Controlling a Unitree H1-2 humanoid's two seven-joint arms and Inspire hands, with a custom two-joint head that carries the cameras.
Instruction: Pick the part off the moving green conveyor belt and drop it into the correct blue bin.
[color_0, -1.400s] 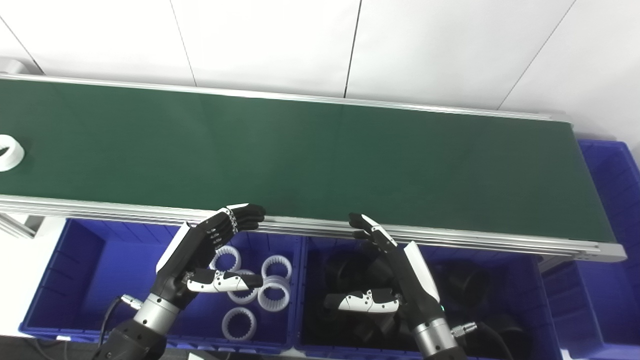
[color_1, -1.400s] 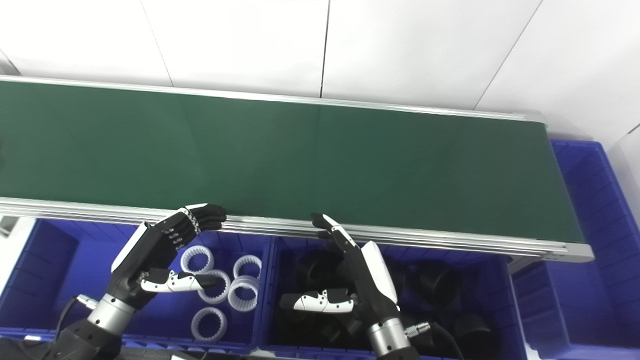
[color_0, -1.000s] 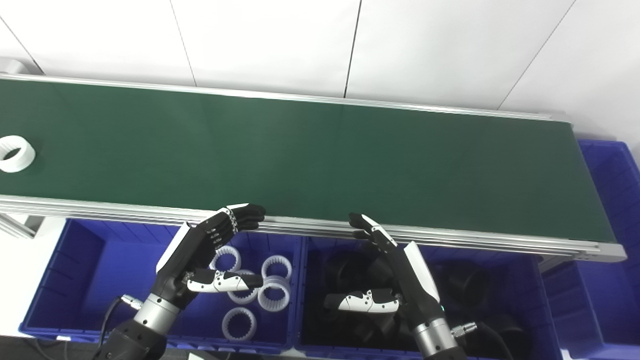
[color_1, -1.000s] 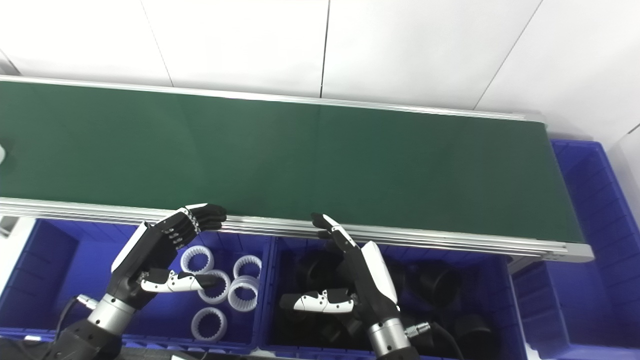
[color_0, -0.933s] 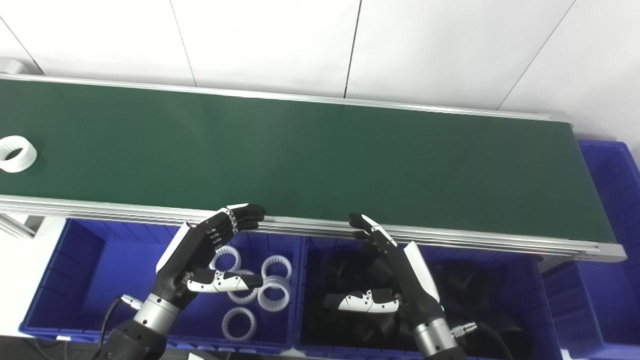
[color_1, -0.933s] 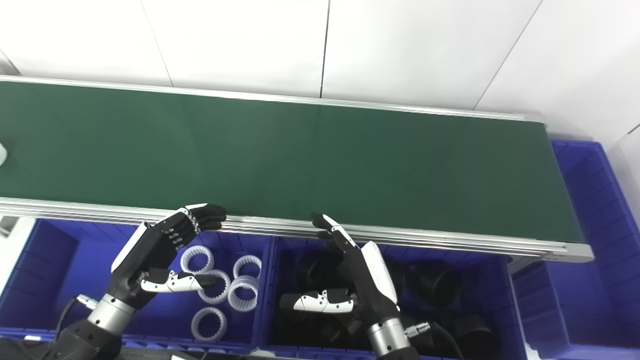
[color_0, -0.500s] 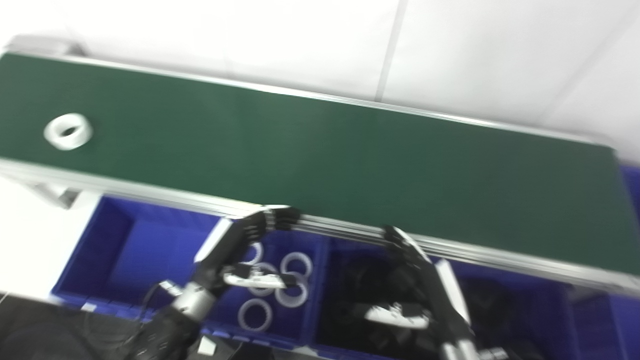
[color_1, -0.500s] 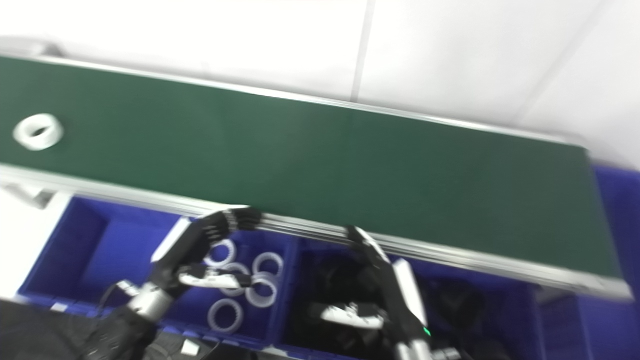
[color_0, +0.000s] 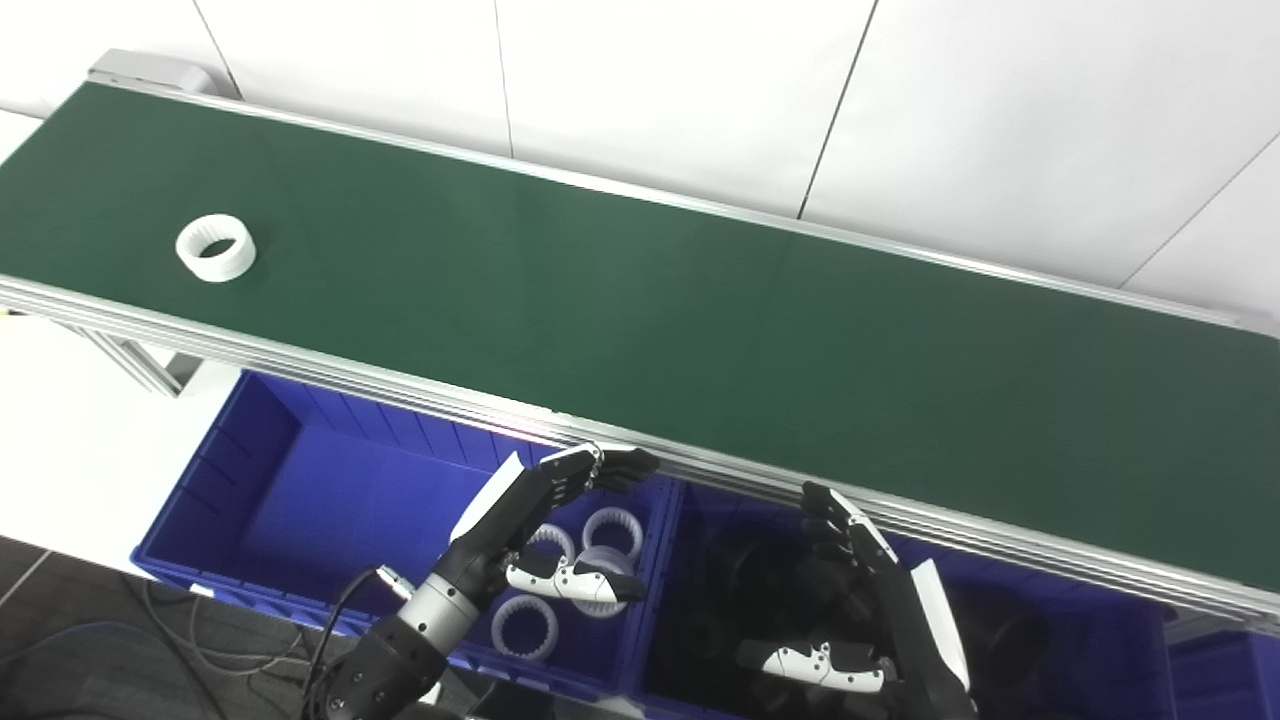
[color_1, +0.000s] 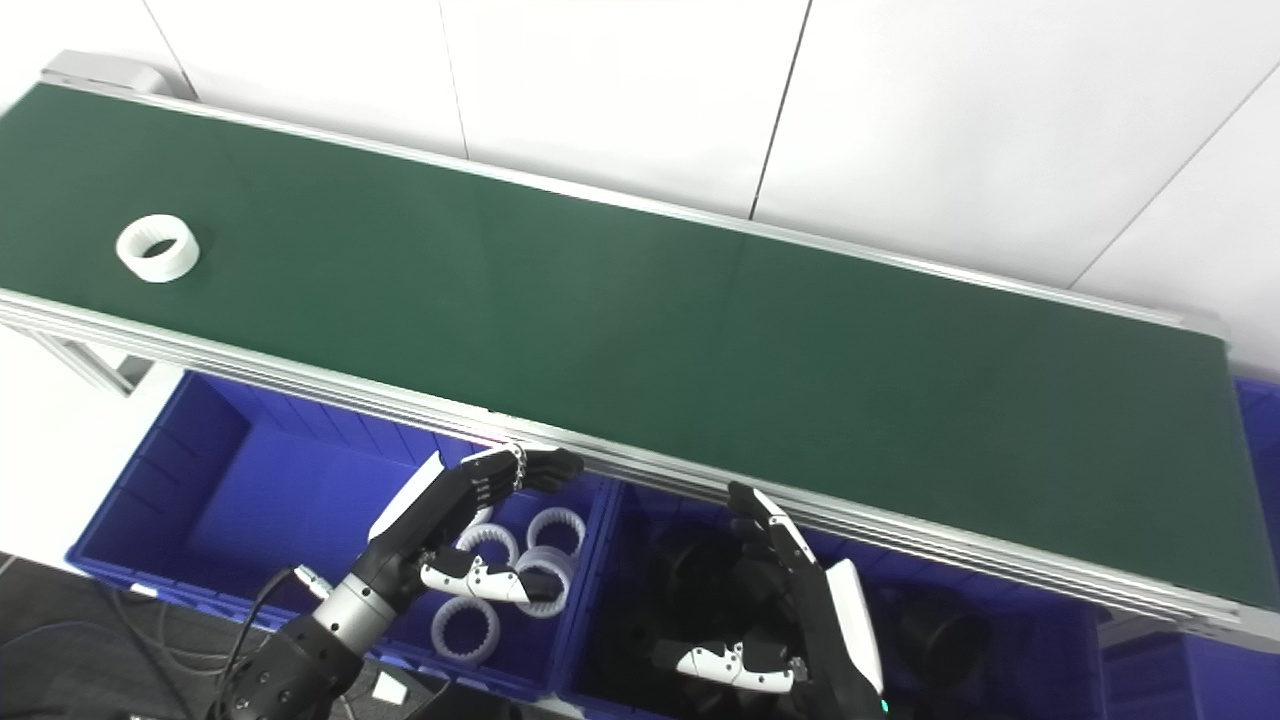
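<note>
A white toothed ring (color_0: 215, 248) lies on the green conveyor belt (color_0: 640, 290) at its far left; it also shows in the right eye view (color_1: 157, 248). My left hand (color_0: 545, 520) is open and empty, held over the left blue bin (color_0: 300, 500), just below the belt's near rail. My right hand (color_0: 870, 610) is open and empty over the middle blue bin (color_0: 1180, 660). Both hands are far to the right of the ring.
The left bin holds several white toothed rings (color_0: 612, 530). The middle bin holds black cylindrical parts (color_1: 930, 635). The belt's aluminium near rail (color_0: 400, 385) runs between hands and belt. A white wall stands behind the belt. Cables (color_0: 170, 610) lie on the floor at lower left.
The camera has swung left and tilted, so the whole picture shifted. The white ring has travelled rightward along the belt. Both hands keep their open pose over the bins.
</note>
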